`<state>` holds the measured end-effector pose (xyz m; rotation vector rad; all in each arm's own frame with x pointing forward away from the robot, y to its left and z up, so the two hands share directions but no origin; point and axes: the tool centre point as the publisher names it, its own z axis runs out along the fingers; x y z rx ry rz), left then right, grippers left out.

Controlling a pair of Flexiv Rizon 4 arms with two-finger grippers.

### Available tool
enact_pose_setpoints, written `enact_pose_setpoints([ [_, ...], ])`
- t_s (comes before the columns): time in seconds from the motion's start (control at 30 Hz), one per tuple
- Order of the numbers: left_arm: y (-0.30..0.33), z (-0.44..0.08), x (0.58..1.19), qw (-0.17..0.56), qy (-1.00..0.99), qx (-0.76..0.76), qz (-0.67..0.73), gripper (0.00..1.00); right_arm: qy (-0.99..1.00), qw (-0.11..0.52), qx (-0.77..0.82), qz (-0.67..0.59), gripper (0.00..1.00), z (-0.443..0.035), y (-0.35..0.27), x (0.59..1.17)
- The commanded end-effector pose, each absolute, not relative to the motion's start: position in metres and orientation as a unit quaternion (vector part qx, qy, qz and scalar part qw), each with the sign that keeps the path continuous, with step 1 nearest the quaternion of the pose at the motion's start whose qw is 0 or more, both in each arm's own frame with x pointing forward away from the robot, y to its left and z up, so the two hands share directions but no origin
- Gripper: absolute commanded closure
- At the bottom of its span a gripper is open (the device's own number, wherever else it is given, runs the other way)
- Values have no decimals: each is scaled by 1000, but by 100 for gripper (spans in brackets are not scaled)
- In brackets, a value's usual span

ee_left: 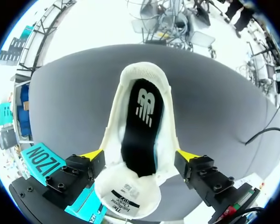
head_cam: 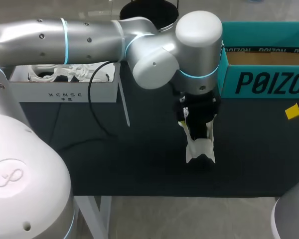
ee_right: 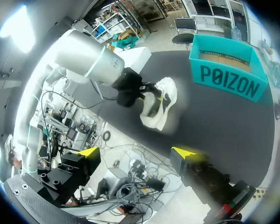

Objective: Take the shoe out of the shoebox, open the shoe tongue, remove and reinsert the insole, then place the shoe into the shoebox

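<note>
1. Head view: one white knit shoe [head_cam: 199,144] with one black insole [ee_left: 142,121] lying inside. It is out of the box and over the dark bench [head_cam: 129,159].
2. One teal cardboard shoebox [head_cam: 264,82], open, sits at the bench's far right edge. The shoe is near its left corner, not touching.
3. Two tools: the left tool [ee_left: 140,156] is clamped on the shoe's sides; the right tool [ee_right: 136,152] is spread and holds nothing, well back from the shoe.
4. Dark bench surface shows on all sides of the shoe.

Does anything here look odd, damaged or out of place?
Nothing stands out. The left pincer holds the white shoe by its sides, outside the teal shoebox, and its black insole lies flat inside.
</note>
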<state>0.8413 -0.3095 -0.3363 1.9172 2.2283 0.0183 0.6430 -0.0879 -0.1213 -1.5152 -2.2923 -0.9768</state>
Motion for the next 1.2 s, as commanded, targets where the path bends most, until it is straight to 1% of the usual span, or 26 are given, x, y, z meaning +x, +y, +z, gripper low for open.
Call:
enact_pose_setpoints([
  [0.03,-309,-329,841,103,753,649,11,0,-779,107,-518,-336,0,-124,-88,636],
  [0.6,-315,-281,855,138,745,652,29,0,-779,107,-518,-336,0,-124,-88,636],
  [0.8,-311,-257,872,162,757,633,30,0,-779,107,-518,-336,0,-124,-88,636],
  [0.97,-310,-264,885,178,755,630,41,0,-779,107,-518,-336,0,-124,-88,636],
  [1.0,-312,-269,887,178,760,624,44,100,-779,107,-518,-336,0,-124,-88,636],
  [1.03,-315,-273,888,167,762,624,45,100,-779,107,-518,-336,0,-124,-88,636],
  [1.2,-326,-291,887,174,773,607,53,100,-779,107,-518,-336,0,-124,-88,636],
])
